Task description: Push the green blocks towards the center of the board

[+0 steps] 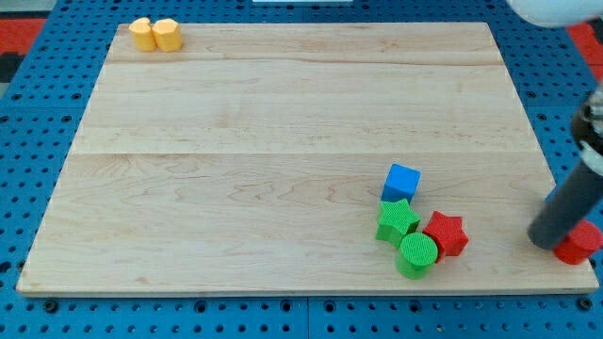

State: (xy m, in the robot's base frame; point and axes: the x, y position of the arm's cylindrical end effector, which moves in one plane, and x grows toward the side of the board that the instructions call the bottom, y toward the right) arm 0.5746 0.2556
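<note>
While the rod stands at the view's right edge, my tip (545, 241) rests on the board (283, 141) near its right rim, just beside a red cylinder (579, 245) whose left part is hidden behind the rod. The end effector is a plain rod with nothing to open or shut; it holds nothing and touches none of the green blocks.

Task blocks: green star (397, 221) and green cylinder (416, 254), both low and right of the board's middle, touching each other. They sit in a tight cluster: blue cube (401, 181) just above the green star, touching or nearly so; red star (446, 234) against the right side of both greens.

Judgement on placement: the tip is to the right of and well apart from the cluster, with the red star between it and the greens. A push to the left from here would likely carry the red star along. Since the centre lies up and to the left, a contact point below and to the right of the greens seems needed. The blue cube stands in the upward path and may get shoved too.

Elsewhere: two yellow blocks (154, 34), touching, at the board's top left corner, well apart from everything else. Board lies on a blue perforated bench (57, 94).

Writing, brands, labels: none legible on blocks, board or bench.
</note>
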